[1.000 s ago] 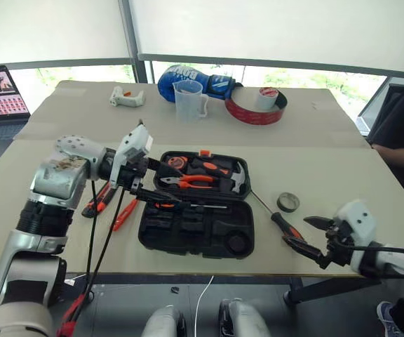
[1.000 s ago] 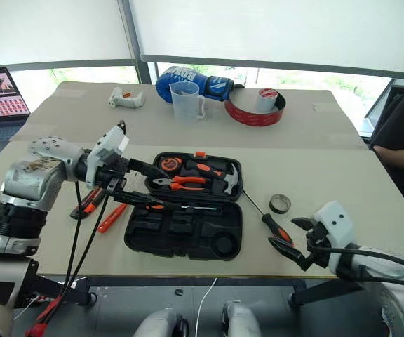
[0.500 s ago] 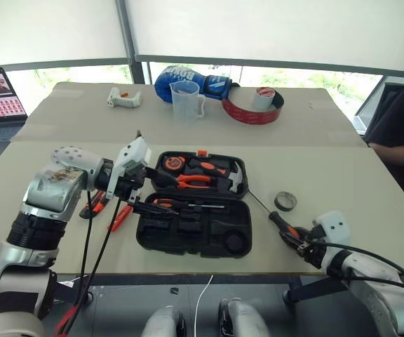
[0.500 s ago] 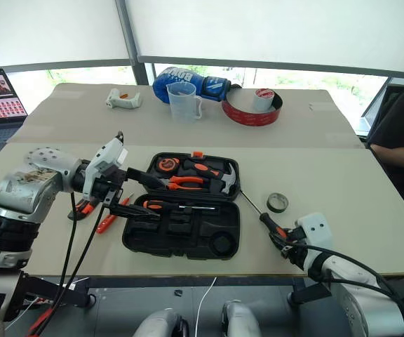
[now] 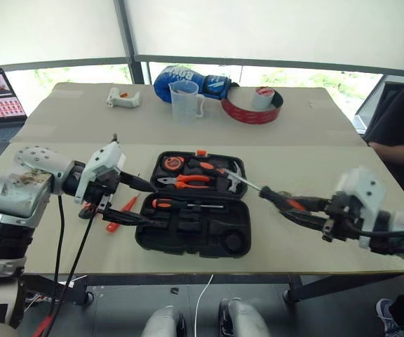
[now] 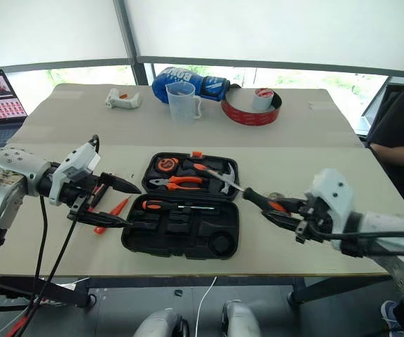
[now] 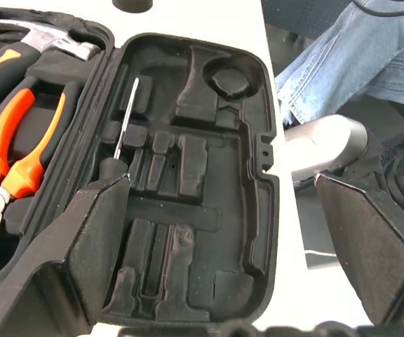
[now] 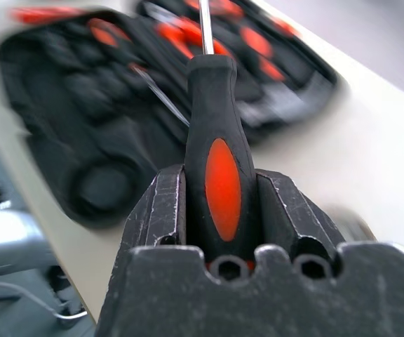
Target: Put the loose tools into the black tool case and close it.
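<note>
Beige tabletop (image 5: 314, 151) is seen carrying the black tool case (image 5: 195, 228), which lies open and flat, its far half filled by orange-handled pliers (image 5: 188, 182), a hammer (image 5: 234, 177) and a tape measure (image 5: 170, 162), its near half of moulded recesses holding one slim screwdriver (image 5: 188, 205). Beyond the case a blue boxing glove (image 5: 188, 77), a clear measuring jug (image 5: 186, 100) and a large red tape roll (image 5: 252, 108) are lined up along the far edge. The right gripper (image 5: 286, 208) is held clear of the table beside the case's right end, its two fingers clamped on the handle of an orange-and-black screwdriver (image 8: 217, 158) whose steel shaft is pointed over the hammer. The left gripper (image 5: 135, 202) is poised at the case's left end with its fingers spread wide and nothing between them. Just outside that gripper, an all-orange screwdriver (image 5: 120, 214) is left loose on the table. A small dark tape roll (image 6: 278, 196) is partly hidden behind the held screwdriver.
</note>
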Robot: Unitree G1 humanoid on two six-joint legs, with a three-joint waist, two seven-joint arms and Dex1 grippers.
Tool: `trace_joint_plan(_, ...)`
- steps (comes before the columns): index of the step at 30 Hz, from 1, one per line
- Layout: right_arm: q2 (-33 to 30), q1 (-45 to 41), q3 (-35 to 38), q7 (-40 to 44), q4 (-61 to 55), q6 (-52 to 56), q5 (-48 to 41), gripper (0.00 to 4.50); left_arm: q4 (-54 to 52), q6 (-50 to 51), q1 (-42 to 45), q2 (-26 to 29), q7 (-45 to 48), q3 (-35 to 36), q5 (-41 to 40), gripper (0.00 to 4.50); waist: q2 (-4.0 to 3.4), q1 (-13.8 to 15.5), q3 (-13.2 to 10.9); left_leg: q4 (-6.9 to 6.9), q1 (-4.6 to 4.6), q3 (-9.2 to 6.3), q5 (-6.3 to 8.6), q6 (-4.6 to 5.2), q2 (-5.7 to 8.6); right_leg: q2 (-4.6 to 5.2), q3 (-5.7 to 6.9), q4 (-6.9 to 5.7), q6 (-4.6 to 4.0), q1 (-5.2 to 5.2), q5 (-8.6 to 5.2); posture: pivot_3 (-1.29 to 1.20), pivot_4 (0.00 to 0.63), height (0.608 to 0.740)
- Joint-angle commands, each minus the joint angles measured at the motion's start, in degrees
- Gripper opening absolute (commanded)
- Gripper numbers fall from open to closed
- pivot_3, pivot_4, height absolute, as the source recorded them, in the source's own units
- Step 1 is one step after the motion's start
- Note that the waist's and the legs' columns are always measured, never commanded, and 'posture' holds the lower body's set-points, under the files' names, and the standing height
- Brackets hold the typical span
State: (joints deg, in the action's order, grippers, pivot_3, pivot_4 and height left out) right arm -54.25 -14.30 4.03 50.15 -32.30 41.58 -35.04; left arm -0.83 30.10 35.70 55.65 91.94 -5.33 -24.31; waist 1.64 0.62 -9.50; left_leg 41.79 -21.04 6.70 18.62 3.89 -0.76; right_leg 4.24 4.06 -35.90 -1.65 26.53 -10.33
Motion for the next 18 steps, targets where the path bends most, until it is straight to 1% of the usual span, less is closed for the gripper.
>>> trace_joint_plan(1,2.73,-9.58,-13.21,1.26,8.11,-5.41,11.79,1.06,-0.55,-1.78,0.92,0.24,-0.57,0.49,0.54,4.5,0.0,-0.03,0.0,0.03,-0.09,0.01,0.0,0.01,0.03,-0.03,0.02,-0.01,0.0,0.08,0.0,0.0,0.15,0.714)
trace_joint_plan(3,5.69,-14.57,-18.14,0.26,12.7,-4.67,15.62,1.06,-0.49,-1.91,1.08,-0.05,-1.31,0.39,0.67,4.5,0.01,0.04,-0.01,0.11,-0.21,0.07,0.0,0.03,0.13,-0.05,0.01,-0.06,0.01,0.18,0.02,0.0,0.15,0.714)
trace_joint_plan(4,6.5,-15.77,-19.93,0.75,14.15,-5.67,17.29,1.06,-0.48,-1.79,1.11,-0.13,-1.7,0.4,0.7,4.5,0.01,0.09,-0.01,0.14,-0.29,0.08,0.0,0.04,0.19,-0.01,0.02,-0.08,0.01,0.23,0.03,0.0,0.15,0.714)
trace_joint_plan(7,7.39,-16.08,-22.93,2.58,16.18,-8.95,20.69,1.06,-0.56,-1.54,0.69,0.17,-2.16,0.27,0.78,4.5,0.01,0.24,-0.01,0.16,-0.48,0.07,0.01,0.08,0.29,0.09,0.1,-0.09,-0.18,0.38,0.14,0.0,0.15,0.714)
trace_joint_plan(11,8.92,-14.33,-22.84,3.12,16.64,-12.19,22.1,1.06,-0.1,-1.99,-0.04,0.7,-2.36,0.46,1.15,4.5,0.0,-0.02,-0.01,0.17,-0.79,0.05,0.03,0.12,0.33,0.13,0.51,-0.09,-0.15,0.52,0.15,0.0,0.15,0.714)
trace_joint_plan(16,9.3,-12.99,-22.65,4.76,16.08,-14.44,22.89,1.06,0.31,-1.88,0.51,0.51,-2.61,0.82,1.18,4.5,0.0,-0.19,-0.01,0.16,-0.78,0.05,0.02,0.1,0.3,0.18,0.79,-0.02,-0.13,0.52,0.13,0.0,0.15,0.714)
trace_joint_plan(18,9.49,-12.75,-22.7,5.34,15.85,-15.53,23.09,1.06,0.39,-1.81,0.73,0.36,-2.74,0.87,1.1,4.5,0.0,-0.22,-0.01,0.17,-0.75,0.05,-0.01,0.04,0.28,0.18,0.79,-0.06,0.03,0.51,0.03,0.0,0.15,0.714)
